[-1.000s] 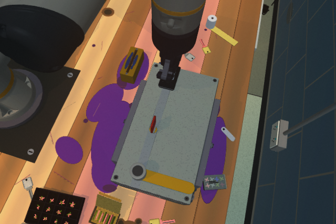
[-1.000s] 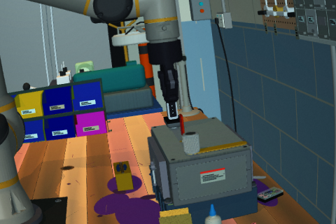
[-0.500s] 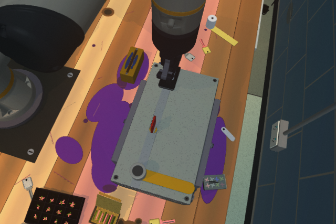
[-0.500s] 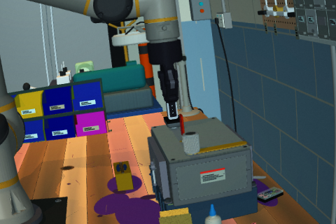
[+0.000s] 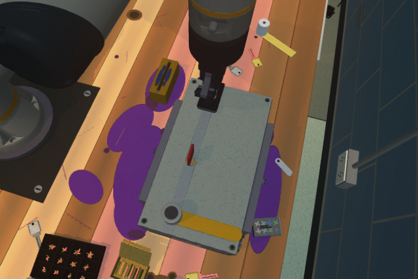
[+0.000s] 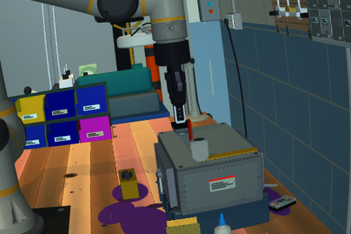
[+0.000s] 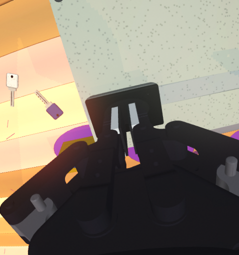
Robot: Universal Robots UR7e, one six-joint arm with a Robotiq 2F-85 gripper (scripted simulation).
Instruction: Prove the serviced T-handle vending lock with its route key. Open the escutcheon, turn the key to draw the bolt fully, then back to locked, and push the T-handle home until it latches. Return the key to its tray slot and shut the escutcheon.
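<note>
The black T-handle [image 5: 207, 103] [image 7: 124, 106] sits at the far end of the grey lock box [image 5: 206, 164] [image 6: 210, 168] and is partly hidden by my fingers. A pale strip runs along the lid from it toward the near end. The red route key [image 5: 190, 155] [image 6: 189, 130] stands upright in the middle of the lid. The yellow escutcheon [image 5: 209, 227] lies swung aside by a knurled knob [image 5: 171, 213] [image 6: 199, 149] at the near end. The yellow key tray [image 5: 163, 80] [image 6: 128, 184] stands on the bench to the left, empty. My gripper [image 5: 208, 95] [image 6: 179, 117] [image 7: 124, 117] is directly over the T-handle, closed and holding nothing.
Behind the box stand coloured drawer bins [image 6: 62, 115] and a teal case [image 6: 120, 80]. Loose keys [image 7: 12, 86] [image 7: 50, 107], tags and a tape roll [image 5: 262, 27] lie on the bench beyond the box. Purple stains surround it. A blue tiled wall runs along the right.
</note>
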